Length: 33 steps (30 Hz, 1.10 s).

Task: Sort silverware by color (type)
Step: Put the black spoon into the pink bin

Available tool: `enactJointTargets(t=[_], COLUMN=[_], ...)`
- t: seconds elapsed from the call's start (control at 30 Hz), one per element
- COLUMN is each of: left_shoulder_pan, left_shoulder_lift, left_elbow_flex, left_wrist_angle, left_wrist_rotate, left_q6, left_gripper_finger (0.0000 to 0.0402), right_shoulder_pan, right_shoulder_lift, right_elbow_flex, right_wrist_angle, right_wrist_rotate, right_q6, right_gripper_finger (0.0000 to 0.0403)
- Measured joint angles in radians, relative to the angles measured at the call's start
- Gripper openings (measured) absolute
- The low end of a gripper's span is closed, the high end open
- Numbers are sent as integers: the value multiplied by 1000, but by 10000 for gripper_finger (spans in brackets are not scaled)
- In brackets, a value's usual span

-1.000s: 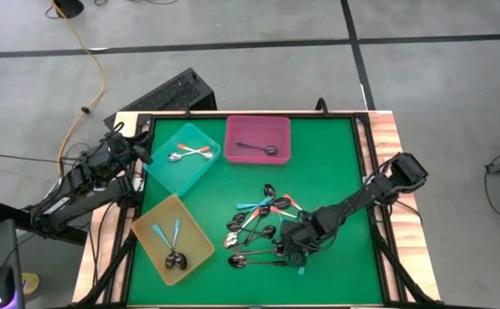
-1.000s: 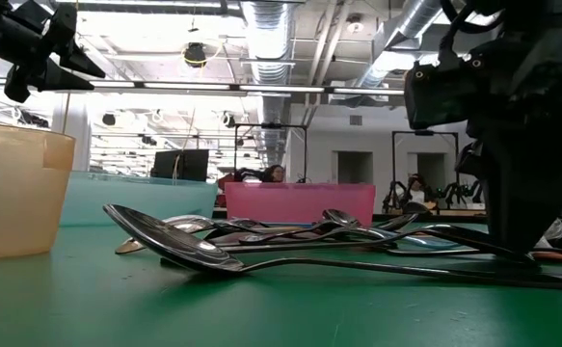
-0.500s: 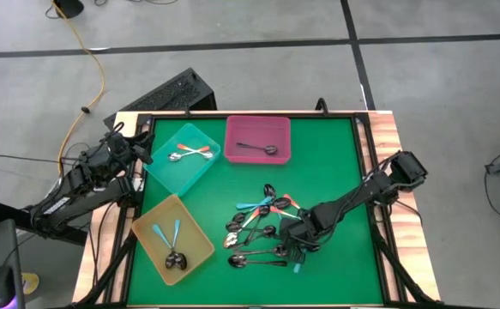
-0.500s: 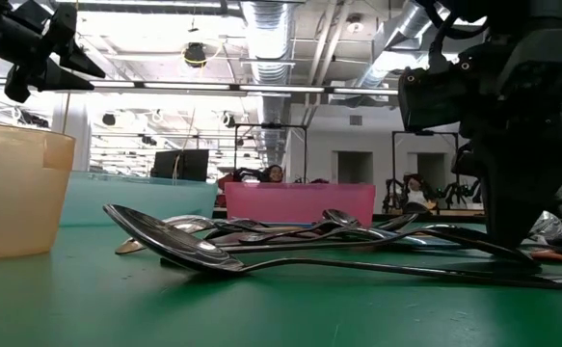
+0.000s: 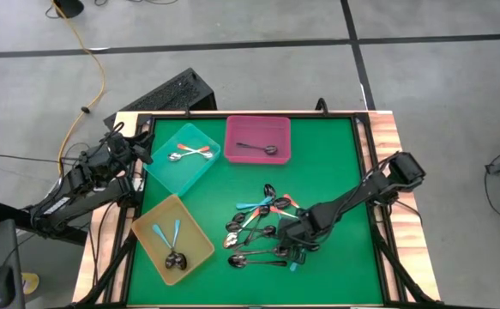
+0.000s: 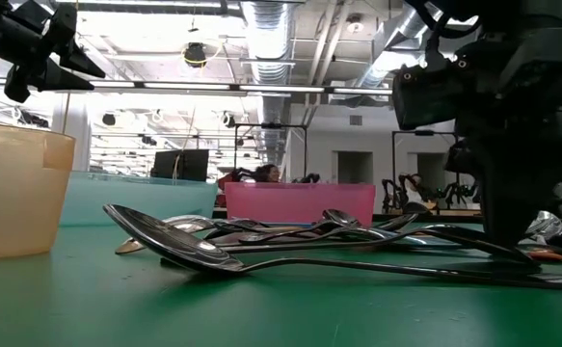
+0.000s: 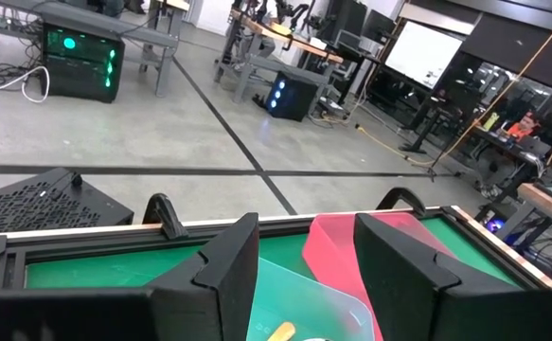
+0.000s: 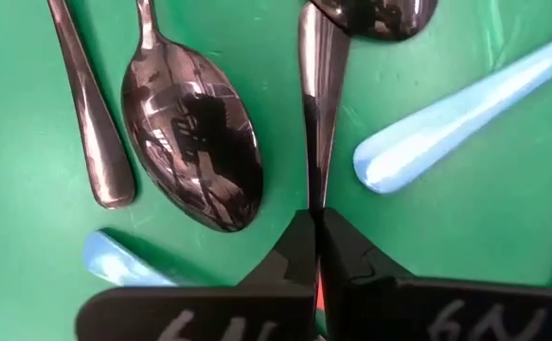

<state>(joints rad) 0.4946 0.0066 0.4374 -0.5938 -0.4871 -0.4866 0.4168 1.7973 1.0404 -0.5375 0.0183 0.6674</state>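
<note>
Right tool (image 5: 299, 249) low among spoons (image 5: 262, 227)

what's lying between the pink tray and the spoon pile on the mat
Nothing: in the high view the stretch from the pink tray down to the spoon pile is bare green mat.
</note>
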Motion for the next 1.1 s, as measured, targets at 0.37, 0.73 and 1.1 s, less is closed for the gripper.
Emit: enactJointTargets(t=[0.37, 0.73, 1.1], left_shoulder_pan=[0, 0, 0], left_shoulder_lift=[0, 0, 0], left_elbow_flex=[0, 0, 0], left_wrist_angle=[0, -2, -2], left_wrist_rotate=[-3, -4, -3], left_q6=[0, -3, -5], left_gripper_finger=[158, 158, 158], right_shoulder_pan=[-70, -190, -387], right_shoulder_lift=[-74, -240, -236], right_elbow_flex=[29, 30, 35], right_wrist_angle=[-69, -140, 77], right_wrist_rotate=[40, 179, 256], right_q6=[-87, -241, -488], right_gripper_finger=[8, 8, 8])
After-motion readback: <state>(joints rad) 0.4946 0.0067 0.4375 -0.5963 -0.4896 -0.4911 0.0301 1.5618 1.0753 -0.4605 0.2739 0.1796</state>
